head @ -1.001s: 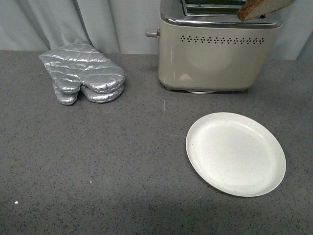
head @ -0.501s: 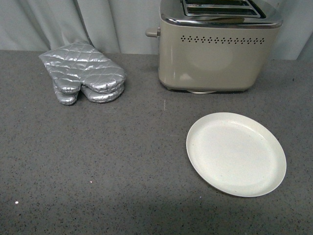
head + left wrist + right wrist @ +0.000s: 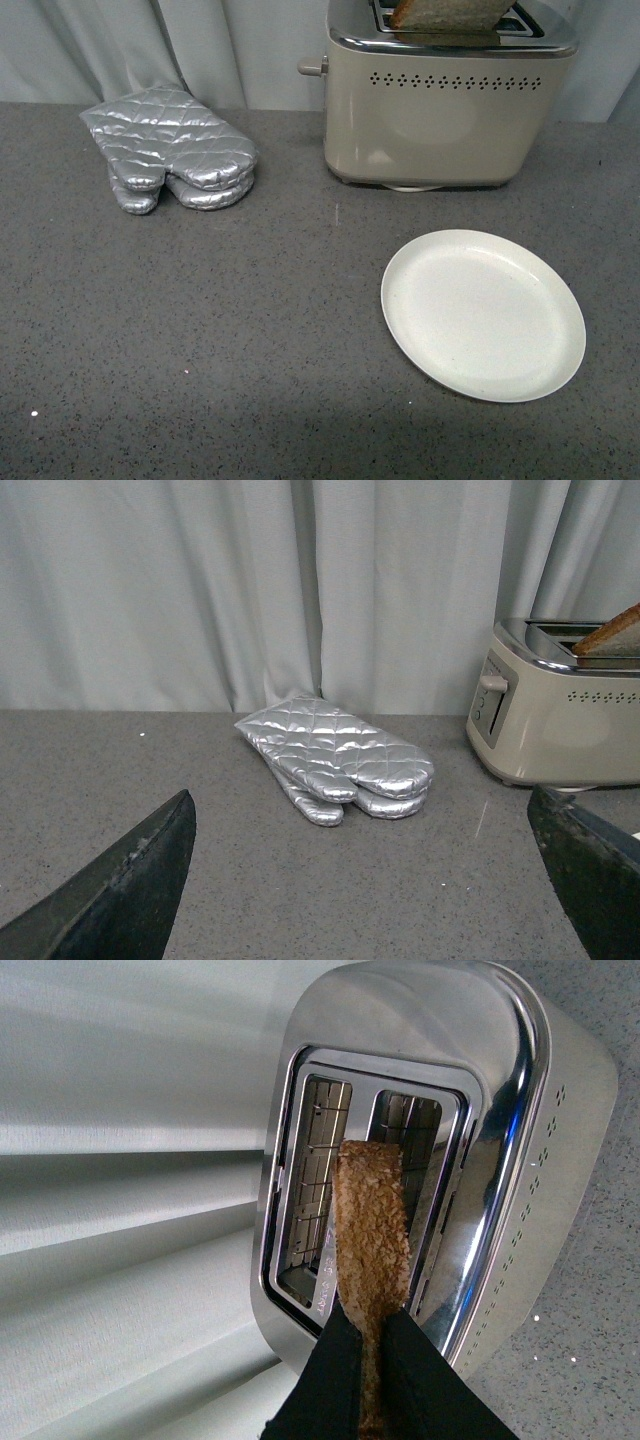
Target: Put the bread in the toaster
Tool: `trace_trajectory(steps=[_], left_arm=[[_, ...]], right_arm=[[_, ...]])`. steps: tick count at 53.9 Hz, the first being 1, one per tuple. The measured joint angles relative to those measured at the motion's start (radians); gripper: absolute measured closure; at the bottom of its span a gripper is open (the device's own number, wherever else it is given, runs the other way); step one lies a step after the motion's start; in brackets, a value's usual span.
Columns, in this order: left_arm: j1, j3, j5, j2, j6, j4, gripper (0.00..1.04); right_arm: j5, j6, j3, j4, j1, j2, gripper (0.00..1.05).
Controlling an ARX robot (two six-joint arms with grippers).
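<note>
The beige toaster (image 3: 445,105) with a chrome top stands at the back of the counter. It also shows in the left wrist view (image 3: 560,715) and from above in the right wrist view (image 3: 500,1120). The bread (image 3: 445,12), a brown slice, hangs just above the toaster's slots at the frame's top edge. In the right wrist view my right gripper (image 3: 368,1360) is shut on the bread (image 3: 372,1225), edge-on, over the strip between the two open slots. The bread's corner shows in the left wrist view (image 3: 612,635). My left gripper (image 3: 365,880) is open and empty, high over the counter.
Silver quilted oven mitts (image 3: 170,148) lie at the back left, also in the left wrist view (image 3: 335,755). A round white plate (image 3: 482,313) lies in front of the toaster. A grey curtain hangs behind the counter.
The bread showed above the toaster's right end one second ago, was out of the front view half a second ago, and now hangs over the slots further left.
</note>
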Motion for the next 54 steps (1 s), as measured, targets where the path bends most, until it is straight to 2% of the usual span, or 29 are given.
trace_trajectory(steps=[13,18,21,26,32,37,41,43,48,54], left_arm=[[0.0,0.0,0.0,0.0,0.0,0.0,0.07],[0.0,0.0,0.0,0.0,0.0,0.0,0.07],[0.0,0.0,0.0,0.0,0.0,0.0,0.07],[0.0,0.0,0.0,0.0,0.0,0.0,0.07],[0.0,0.0,0.0,0.0,0.0,0.0,0.07],[0.0,0.0,0.0,0.0,0.0,0.0,0.07],[0.0,0.0,0.0,0.0,0.0,0.0,0.07],[0.0,0.0,0.0,0.0,0.0,0.0,0.07],[0.0,0.0,0.0,0.0,0.0,0.0,0.07],[0.0,0.0,0.0,0.0,0.0,0.0,0.07]], right_arm=[[-0.007,-0.047,0.084,-0.021,-0.014,0.082,1.04],[-0.024,-0.143,0.092,0.062,-0.026,0.097,0.87],[0.011,-0.217,0.084,0.135,-0.029,0.095,0.78],[0.08,-0.418,0.022,0.319,-0.028,0.059,0.64],[0.142,-0.844,-0.143,0.63,-0.013,-0.059,0.39],[0.091,-1.238,-0.359,0.956,0.0,-0.185,0.19],[0.053,-1.455,-0.518,1.142,0.0,-0.26,0.08],[0.035,-1.581,-0.608,1.21,-0.003,-0.298,0.09],[-0.014,-1.769,-0.798,1.32,-0.026,-0.357,0.1],[-0.05,-1.888,-0.98,1.382,-0.056,-0.401,0.1]])
